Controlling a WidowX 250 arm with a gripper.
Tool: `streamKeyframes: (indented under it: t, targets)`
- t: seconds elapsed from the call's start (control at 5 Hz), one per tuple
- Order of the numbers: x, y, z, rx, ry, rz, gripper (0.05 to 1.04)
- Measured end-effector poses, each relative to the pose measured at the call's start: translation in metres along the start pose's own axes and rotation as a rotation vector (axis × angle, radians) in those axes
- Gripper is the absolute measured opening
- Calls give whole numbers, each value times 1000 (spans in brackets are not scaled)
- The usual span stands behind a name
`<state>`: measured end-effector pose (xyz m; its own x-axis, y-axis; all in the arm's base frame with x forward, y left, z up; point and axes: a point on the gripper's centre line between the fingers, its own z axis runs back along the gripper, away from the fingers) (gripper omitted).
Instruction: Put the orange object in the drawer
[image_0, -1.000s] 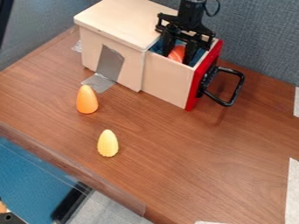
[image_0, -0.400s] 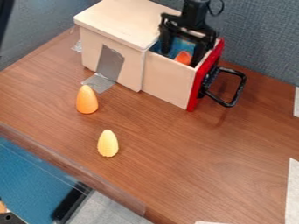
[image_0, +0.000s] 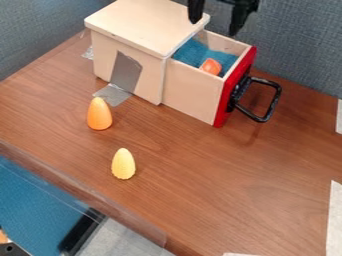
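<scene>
- The table (image_0: 200, 200) is brown wood and takes up most of the frame.
- The wall (image_0: 300, 50) is gray-blue. It goes along the top.
- The blue floor (image_0: 33, 205) is down in the lower left, past the table's edge.
- The box (image_0: 140, 22) is pale wood. It sits in the upper left and upper middle, with its flat top facing up.
- The drawer (image_0: 190, 92) is pulled out of the box's right side. It has pale sides and a red front.
- The gripper (image_0: 214, 28) is black and hangs at the top, a bit right of the middle, above the box and drawer. Its two fingers are wide apart, with nothing between them.
- The handle (image_0: 274, 104) is a black loop on the drawer's red front, right of the middle.
- The gray tape (image_0: 125, 72) goes down the box's front and onto the table.
- The blue cloth (image_0: 190, 52) lies inside the drawer.
- The orange egg (image_0: 99, 114) stands on the table, left of the middle, near the tape.
- The yellow corn (image_0: 123, 164) stands on the table too, below the egg and apart from it.
- The orange thing (image_0: 210, 66) is in the drawer, next to the cloth and near the red front. The drawer's side hides its bottom.
</scene>
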<state>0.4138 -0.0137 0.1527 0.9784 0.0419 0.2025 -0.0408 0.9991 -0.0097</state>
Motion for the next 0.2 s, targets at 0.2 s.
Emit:
streamKeyframes:
  t: [0.2]
  targets:
    - [-12, -1, 12, -11, -7, 9, 1000]
